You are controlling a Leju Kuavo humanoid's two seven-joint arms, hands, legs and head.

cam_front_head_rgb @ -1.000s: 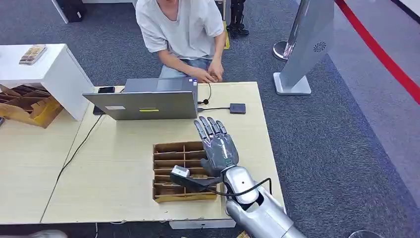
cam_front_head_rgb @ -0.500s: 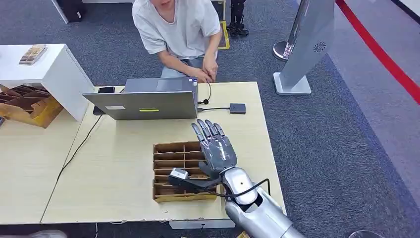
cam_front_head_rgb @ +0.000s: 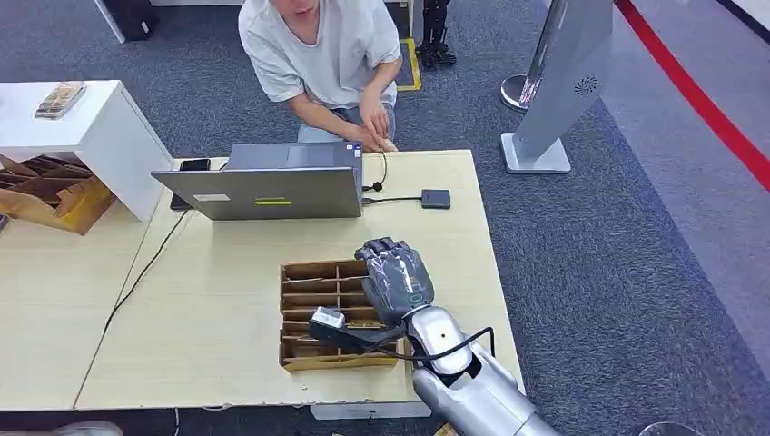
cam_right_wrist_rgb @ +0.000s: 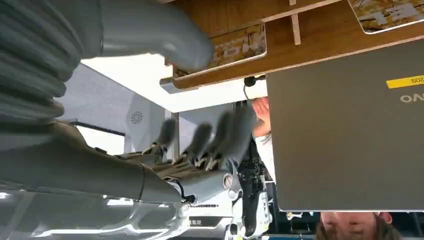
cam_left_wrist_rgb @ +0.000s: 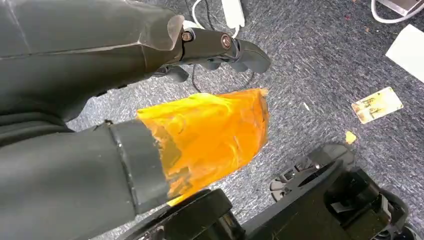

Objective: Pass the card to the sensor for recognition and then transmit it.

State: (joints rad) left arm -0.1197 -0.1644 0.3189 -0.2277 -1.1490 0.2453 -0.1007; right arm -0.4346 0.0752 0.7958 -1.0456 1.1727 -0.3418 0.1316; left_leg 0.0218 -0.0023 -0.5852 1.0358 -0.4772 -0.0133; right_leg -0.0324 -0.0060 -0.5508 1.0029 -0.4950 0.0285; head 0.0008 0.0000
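The silver right hand hovers over the brown slotted wooden card tray, fingers curling downward, grasping nothing, seemingly poised to pick a card.

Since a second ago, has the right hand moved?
Yes. The right hand has curled its fingers down, over the wooden tray.

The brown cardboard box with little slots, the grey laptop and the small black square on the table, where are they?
Brown cardboard divider box (cam_front_head_rgb: 313,283), head view, on its left slots.
Grey laptop (cam_front_head_rgb: 272,193), head view, middle of its lid's back.
Small black square sensor (cam_front_head_rgb: 436,199), head view, its top face.
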